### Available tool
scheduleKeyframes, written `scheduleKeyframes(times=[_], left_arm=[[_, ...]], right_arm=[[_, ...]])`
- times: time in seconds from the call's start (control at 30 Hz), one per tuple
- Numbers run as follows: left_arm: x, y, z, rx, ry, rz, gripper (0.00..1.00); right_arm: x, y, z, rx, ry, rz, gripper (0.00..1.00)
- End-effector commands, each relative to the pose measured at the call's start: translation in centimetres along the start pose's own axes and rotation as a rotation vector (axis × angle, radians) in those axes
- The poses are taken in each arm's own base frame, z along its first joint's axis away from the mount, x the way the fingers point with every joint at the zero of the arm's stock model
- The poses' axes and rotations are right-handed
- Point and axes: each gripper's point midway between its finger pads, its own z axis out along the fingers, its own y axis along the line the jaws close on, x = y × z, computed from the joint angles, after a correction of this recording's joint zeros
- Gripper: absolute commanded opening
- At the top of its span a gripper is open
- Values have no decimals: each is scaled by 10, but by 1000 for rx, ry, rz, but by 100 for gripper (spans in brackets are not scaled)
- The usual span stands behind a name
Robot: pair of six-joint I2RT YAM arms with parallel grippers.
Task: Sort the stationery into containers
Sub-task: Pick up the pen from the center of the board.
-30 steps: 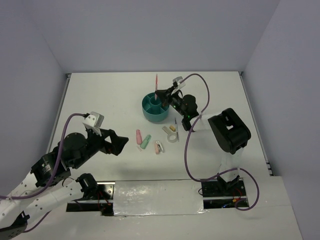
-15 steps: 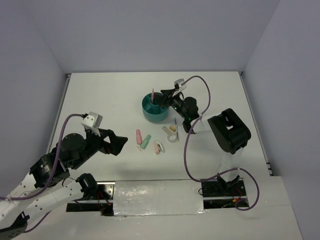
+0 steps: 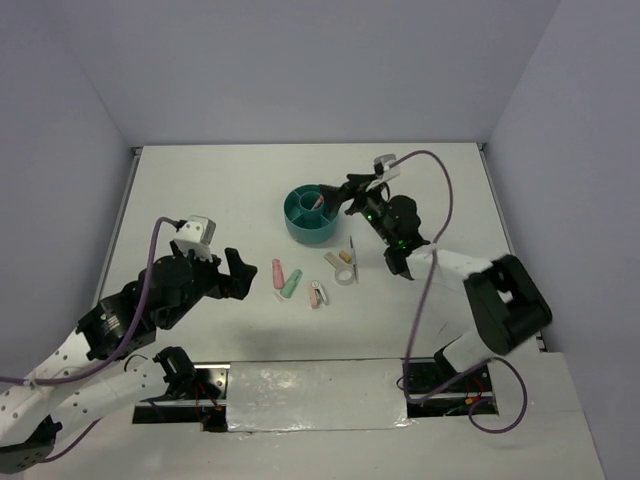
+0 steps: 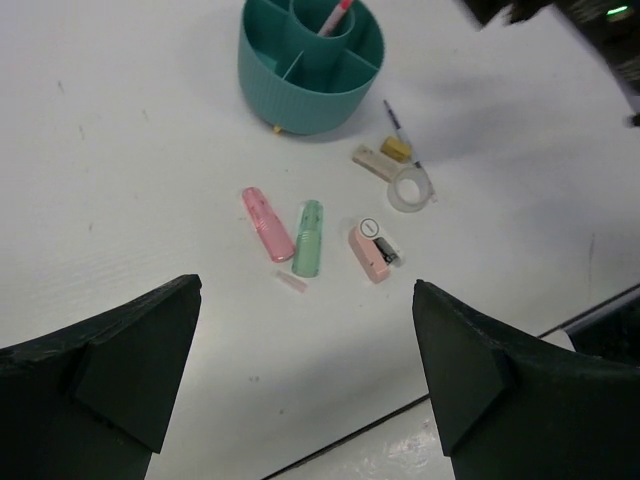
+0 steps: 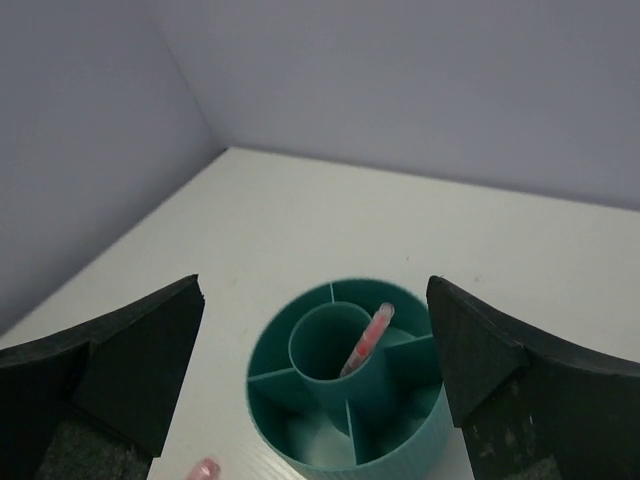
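Right end effector point(image 3: 347, 192): was held wide open, with nothing between its fingers.
Left end effector point(image 3: 232, 272): was held wide open too, with nothing in it, above the bench point(image 3: 200, 190).
Teal organiser point(image 3: 305, 233): was seen just below and ahead of the right end effector, between its two fingers in the right wrist view. It was well ahead of the left end effector.
Pink pen point(image 5: 367, 342): was found standing in the middle cup of the organiser, tipped to one side, below the right end effector and not touched by it.
Grey pen point(image 4: 400, 133): was laid flat on the bench, ahead of the left end effector and near the organiser.
Yellowish piece point(image 4: 396, 149): was laid just beside the grey pen.
Clear tape ring point(image 4: 411, 188): was laid flat, just on the near side of the yellowish piece.
Pink capsule point(image 4: 267, 223) and green capsule point(image 4: 308, 238): were laid side by side, straight ahead of the left end effector, between its fingers in the left wrist view.
Pink-white clip point(image 4: 374, 249): was laid just beside the green capsule, on the tape ring's side.
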Motion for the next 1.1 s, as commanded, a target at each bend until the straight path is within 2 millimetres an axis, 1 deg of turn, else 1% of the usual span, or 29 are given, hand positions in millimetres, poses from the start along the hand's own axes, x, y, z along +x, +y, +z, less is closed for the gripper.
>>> scheduleKeyframes(times=[0.0, 0.03, 0.07, 0.17, 0.2, 0.23, 0.27, 0.3, 0.33, 0.37, 0.4, 0.43, 0.47, 0.5, 0.57, 0.63, 0.67, 0.73, 0.77, 0.8, 0.83, 0.87, 0.9, 0.93, 1.07], left_arm=[[-14, 10, 1, -101, -33, -64, 99], [-17, 16, 1, -133, -44, -74, 99], [-14, 19, 1, -153, -35, -75, 99], [-13, 24, 2, -189, -35, -112, 99], [-10, 23, 4, -185, -34, -126, 99], [-10, 21, 4, -177, -33, -130, 99], [-9, 19, 5, -163, -28, -134, 99], [-9, 17, 5, -153, -28, -141, 99], [-10, 15, 5, -147, -27, -141, 99], [-10, 14, 4, -143, -23, -138, 99], [-11, 15, 3, -150, -15, -130, 99], [-12, 15, 2, -152, -10, -122, 99], [-12, 15, 2, -154, -3, -97, 99], [-13, 15, 2, -157, 6, -79, 99], [-7, 17, 3, -163, 41, -23, 99], [-3, 17, 5, -158, 54, 2, 99], [2, 19, 6, -157, 64, 17, 99], [5, 18, 8, -141, 57, 16, 99], [11, 19, 9, -136, 62, 24, 99], [12, 16, 10, -120, 63, 23, 99], [13, 16, 10, -114, 71, 31, 99], [12, 15, 10, -111, 68, 33, 99], [12, 14, 11, -108, 70, 36, 99], [13, 14, 11, -109, 71, 39, 99], [15, 13, 13, -102, 83, 48, 99]], right_arm=[[-36, -19, -19, 229, 60, 62, 100], [-40, -25, -26, 295, 86, 110, 100], [-21, -43, -42, 427, 218, 111, 100], [-8, -58, -71, 568, 345, 99, 100], [6, -65, -89, 620, 427, 76, 99], [13, -65, -97, 620, 464, 61, 99], [19, -67, -103, 629, 495, 52, 96], [28, -68, -113, 644, 548, 43, 93], [34, -69, -118, 645, 586, 27, 91], [39, -70, -122, 651, 626, 21, 85], [43, -70, -124, 649, 651, 15, 82], [51, -69, -122, 630, 693, 2, 80], [58, -68, -124, 622, 734, -4, 74], [65, -68, -124, 611, 765, -6, 72], [91, -67, -122, 574, 853, -6, 66], [101, -67, -121, 559, 883, -5, 66], [109, -70, -120, 563, 896, -6, 65], [113, -72, -115, 563, 910, -17, 62], [116, -75, -114, 570, 918, -23, 62], [124, -78, -114, 580, 944, -29, 61], [124, -79, -109, 581, 946, -30, 60], [131, -80, -109, 580, 969, -30, 59], [131, -80, -105, 578, 965, -28, 58], [133, -79, -103, 571, 970, -23, 56], [140, -76, -100, 551, 977, -7, 55]])
